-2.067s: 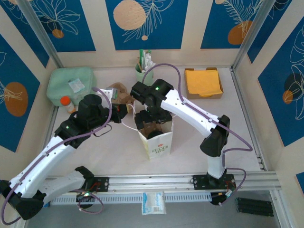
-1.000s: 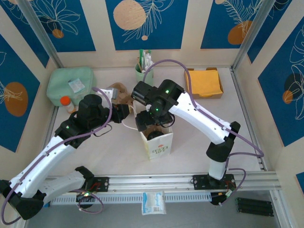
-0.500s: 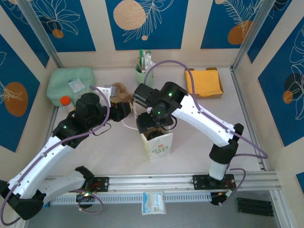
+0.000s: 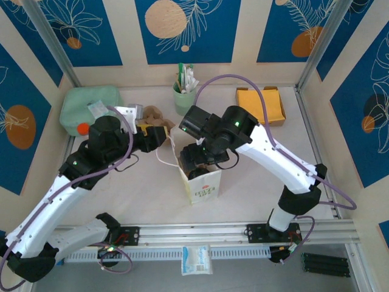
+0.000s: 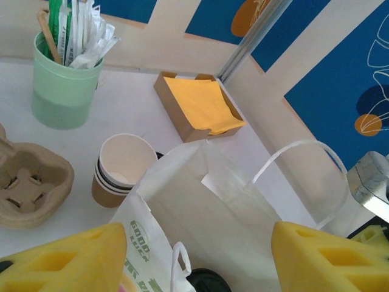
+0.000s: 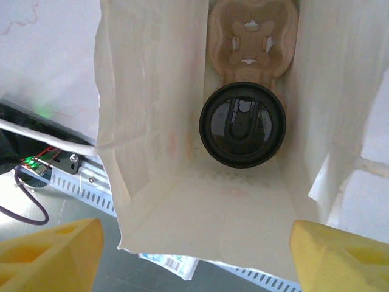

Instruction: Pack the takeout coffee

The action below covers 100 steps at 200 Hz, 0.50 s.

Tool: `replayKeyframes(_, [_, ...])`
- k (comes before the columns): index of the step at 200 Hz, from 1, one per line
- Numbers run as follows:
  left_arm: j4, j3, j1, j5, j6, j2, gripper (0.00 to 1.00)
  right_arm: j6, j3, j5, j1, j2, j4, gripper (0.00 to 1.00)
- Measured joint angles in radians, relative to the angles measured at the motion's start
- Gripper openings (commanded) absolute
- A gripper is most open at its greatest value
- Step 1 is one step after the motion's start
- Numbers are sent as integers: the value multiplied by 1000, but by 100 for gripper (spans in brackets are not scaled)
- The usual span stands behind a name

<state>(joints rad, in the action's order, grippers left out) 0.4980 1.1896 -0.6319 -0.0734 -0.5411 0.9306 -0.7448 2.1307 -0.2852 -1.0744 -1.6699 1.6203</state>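
- Right wrist view: takeout coffee [image 6: 243, 125] sits upright at the bottom of the paper bag [image 6: 152, 109], black lid facing the camera.
- It is seated in one pocket of the pulp carrier [image 6: 252, 33], which also lies inside the bag.
- Right gripper [image 6: 196, 230] hangs over the bag mouth with its yellow fingers [image 6: 51, 250] spread wide. They hold nothing and do not touch the lid.
- Left wrist view: left gripper [image 5: 197, 238] is also spread wide and holding nothing. The bag's folded top and one handle loop [image 5: 304, 161] lie just past its tips, apart from both fingers.
- A sliver of the black lid shows at the bottom edge, inside the bag.
- On the table behind the bag: stack of empty cups [image 5: 121, 173], spare carrier [image 5: 27, 188], mint-green stirrer cup [image 5: 64, 79], napkin box [image 5: 197, 106].
- Top view: the bag stands upright mid-table. The right gripper is directly above its mouth, and the left gripper is just beside the bag's left edge.
- Step, as I judge it: the coffee is placed and let go, so packing looks nearly done.
- Next move: lift the right arm straight up so the fingers don't snag the bag walls or handles. The bag is light paper and may tip.
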Motion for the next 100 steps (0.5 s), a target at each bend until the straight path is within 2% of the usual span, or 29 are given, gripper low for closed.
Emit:
replayKeyframes(21, [12, 28, 0, 8, 10, 2, 73, 0, 1, 0, 0, 16, -2, 80])
replayKeyframes(58, [37, 77, 0, 30, 29, 20, 89, 4, 8, 5, 1, 27, -26, 80])
replayKeyframes(69, [45, 87, 0, 36, 40, 24, 100, 8, 8, 10, 4, 34, -39, 80])
replayKeyframes(100, [70, 120, 0, 58, 46, 40, 99, 22, 8, 38, 28, 71, -83, 80])
